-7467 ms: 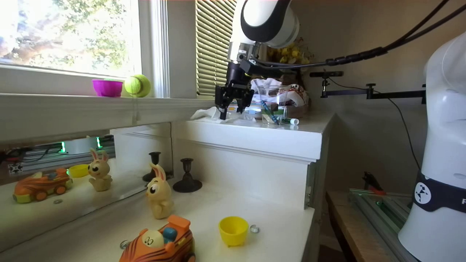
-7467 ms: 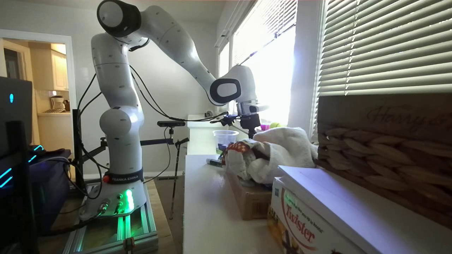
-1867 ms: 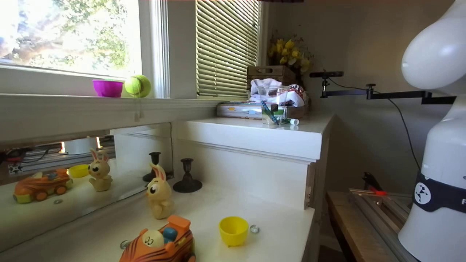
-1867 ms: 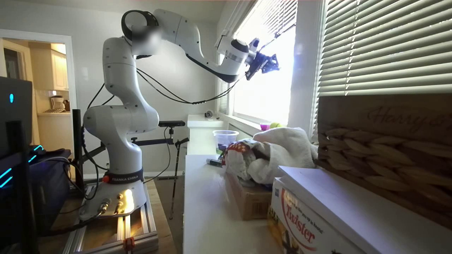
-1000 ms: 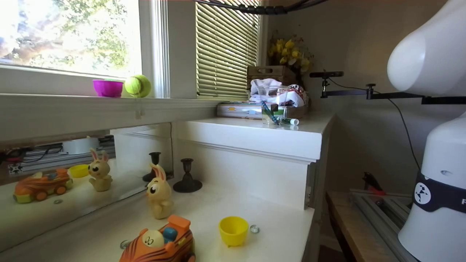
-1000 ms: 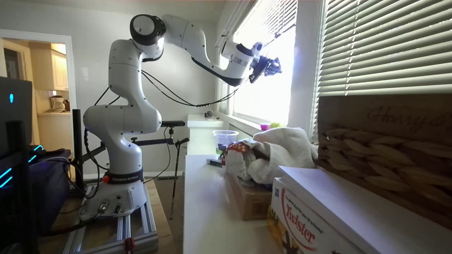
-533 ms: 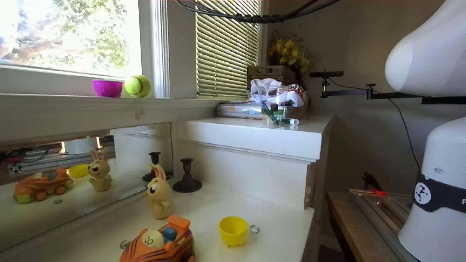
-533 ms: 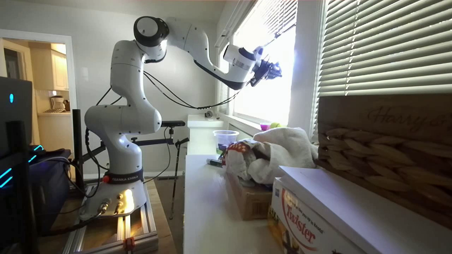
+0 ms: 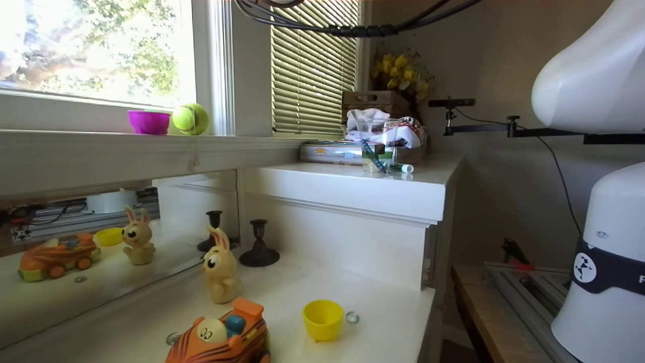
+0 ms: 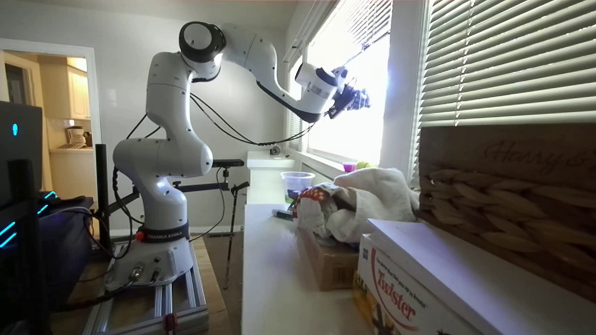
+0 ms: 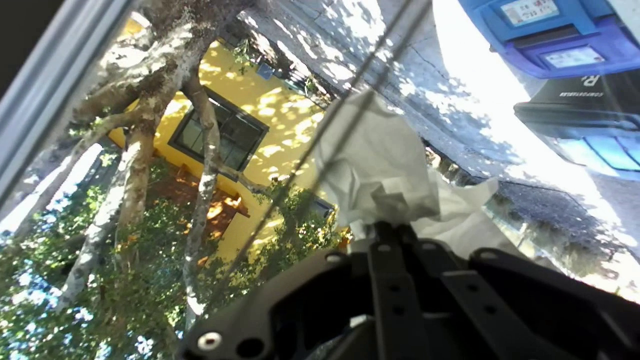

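Note:
In the wrist view a crumpled white tissue (image 11: pixel 380 160) spreads out from the tips of my gripper (image 11: pixel 393 229), which is shut on it. Part of the tissue hangs to the right behind the fingers. Behind it lies the bright window, with a tree, a yellow house and bins outdoors. In an exterior view the gripper (image 10: pixel 359 99) is raised high in front of the window (image 10: pixel 347 125), tilted toward the pane. The glare there hides the tissue, and I cannot tell whether it touches the glass.
On the sill stand a purple cup (image 9: pixel 149 122) and a tennis ball (image 9: pixel 190 119). A clear container (image 9: pixel 378 146) and a marker (image 9: pixel 400 168) are on the upper shelf. Below are a rabbit toy (image 9: pixel 221 272), an orange car (image 9: pixel 221 335), a yellow cup (image 9: pixel 323 320) and a candlestick (image 9: pixel 259 247).
Several seconds ago the gripper was down at the white tissue on the upper shelf; the tissue has left that spot. Over the last second the raised gripper has sunk slightly at the window.

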Tool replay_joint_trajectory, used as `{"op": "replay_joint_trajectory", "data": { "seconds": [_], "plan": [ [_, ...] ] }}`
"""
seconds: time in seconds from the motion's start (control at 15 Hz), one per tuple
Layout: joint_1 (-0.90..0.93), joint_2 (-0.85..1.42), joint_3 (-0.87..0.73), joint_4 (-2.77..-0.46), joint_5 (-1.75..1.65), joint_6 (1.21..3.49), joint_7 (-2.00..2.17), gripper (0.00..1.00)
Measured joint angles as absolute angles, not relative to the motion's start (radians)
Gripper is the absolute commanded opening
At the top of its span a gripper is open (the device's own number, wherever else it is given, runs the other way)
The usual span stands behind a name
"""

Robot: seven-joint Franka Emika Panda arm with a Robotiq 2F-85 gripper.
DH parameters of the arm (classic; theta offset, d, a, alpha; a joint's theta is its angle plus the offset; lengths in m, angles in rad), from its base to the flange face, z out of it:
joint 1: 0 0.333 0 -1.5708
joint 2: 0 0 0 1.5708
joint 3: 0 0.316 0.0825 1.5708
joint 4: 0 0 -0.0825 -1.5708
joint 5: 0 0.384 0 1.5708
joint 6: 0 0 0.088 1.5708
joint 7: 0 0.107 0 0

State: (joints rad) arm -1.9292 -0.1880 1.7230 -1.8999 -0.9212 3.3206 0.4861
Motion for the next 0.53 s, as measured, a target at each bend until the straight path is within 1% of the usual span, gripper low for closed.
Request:
{"op": "replay_joint_trajectory", "data": {
  "seconds": [0.27,0.53],
  "plan": [
    [-1.980,-0.181,1.819,-1.948,-0.921,3.219,0.480,0.01],
    [-2.039,-0.182,1.879,-1.965,-0.920,3.202,0.475,0.01]
  ]
}}
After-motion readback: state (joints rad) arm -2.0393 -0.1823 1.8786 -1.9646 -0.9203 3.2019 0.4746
